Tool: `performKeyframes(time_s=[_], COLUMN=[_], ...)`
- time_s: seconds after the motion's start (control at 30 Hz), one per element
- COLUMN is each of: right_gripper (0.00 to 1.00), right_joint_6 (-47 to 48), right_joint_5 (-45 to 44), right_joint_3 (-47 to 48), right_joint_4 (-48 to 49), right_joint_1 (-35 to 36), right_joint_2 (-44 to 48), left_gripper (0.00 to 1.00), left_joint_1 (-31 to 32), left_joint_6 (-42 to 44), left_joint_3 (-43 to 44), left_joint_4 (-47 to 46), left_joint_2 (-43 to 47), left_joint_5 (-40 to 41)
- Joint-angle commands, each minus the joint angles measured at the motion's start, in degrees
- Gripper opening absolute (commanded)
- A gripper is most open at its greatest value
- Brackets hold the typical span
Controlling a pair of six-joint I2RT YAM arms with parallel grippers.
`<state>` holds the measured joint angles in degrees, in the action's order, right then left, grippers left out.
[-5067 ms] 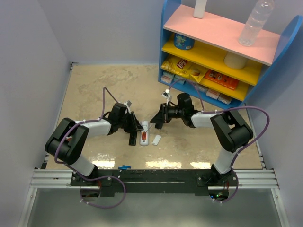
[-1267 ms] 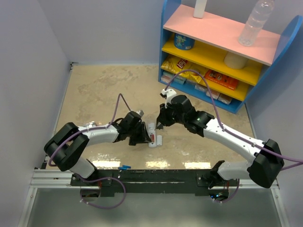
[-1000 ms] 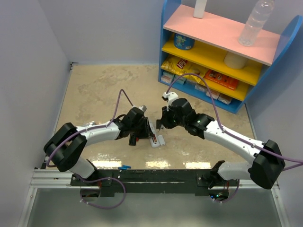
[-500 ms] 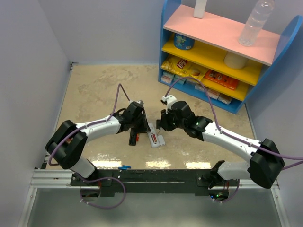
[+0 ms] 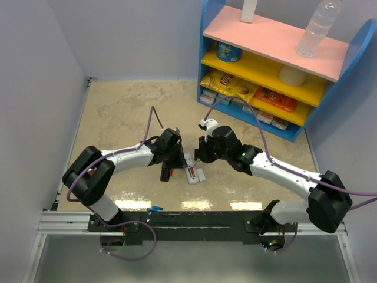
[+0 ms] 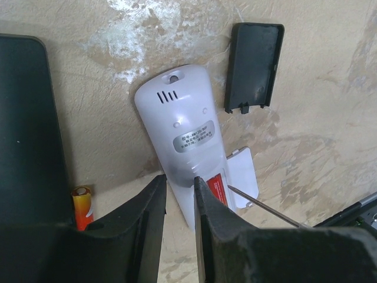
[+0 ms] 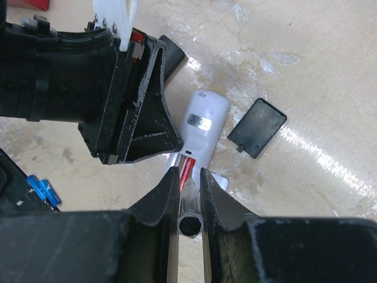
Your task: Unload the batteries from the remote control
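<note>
The white remote lies back up on the floor, compartment open, with a red battery inside. It also shows in the top view. My left gripper is nearly closed, its tips over the remote's left edge. My right gripper is shut on a clear-handled screwdriver. The screwdriver's thin shaft points at the red battery. An orange battery lies loose by the black remote. Blue batteries lie near the front rail.
A black cover plate lies beyond the white remote, and a white cover plate lies beside it. A blue shelf unit with snacks and a bottle stands at the back right. Walls close in the left side and the back.
My left gripper has moved a little to the right, staying at the white remote's side. My right gripper has risen a little with the screwdriver.
</note>
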<state>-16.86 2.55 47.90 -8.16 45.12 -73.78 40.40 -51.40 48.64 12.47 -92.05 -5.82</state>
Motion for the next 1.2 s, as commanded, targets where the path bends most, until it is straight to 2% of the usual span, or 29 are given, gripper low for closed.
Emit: performKeyframes(time_s=[0.0, 0.4, 0.7, 0.87, 1.17], right_gripper=[0.00, 0.00, 0.00, 0.00, 0.00], right_joint_6=[0.5, 0.4, 4.6, 7.3, 4.6], right_joint_5=[0.4, 1.3, 1.3, 4.9, 6.9], right_joint_3=[-0.7, -2.4, -2.5, -3.7, -11.5], right_joint_4=[2.0, 3.0, 4.7, 5.4, 12.6], right_joint_1=[0.1, 0.4, 2.8, 2.6, 2.4], right_joint_2=[-0.5, -1.0, -6.7, -8.3, -6.3], left_gripper=[0.30, 0.29, 0.28, 0.27, 0.27], left_joint_1=[-0.1, -0.1, -0.1, -0.1, -0.1], left_joint_6=[1.2, 0.5, -0.6, -0.5, -0.3], left_joint_3=[-0.4, -1.8, -2.8, -2.8, -2.7], left_joint_4=[-1.8, -3.4, -4.5, -4.1, -3.8], left_joint_2=[-0.8, -1.5, -2.3, -2.8, -2.9], left_joint_5=[-0.6, -1.6, -2.4, -2.4, -2.2])
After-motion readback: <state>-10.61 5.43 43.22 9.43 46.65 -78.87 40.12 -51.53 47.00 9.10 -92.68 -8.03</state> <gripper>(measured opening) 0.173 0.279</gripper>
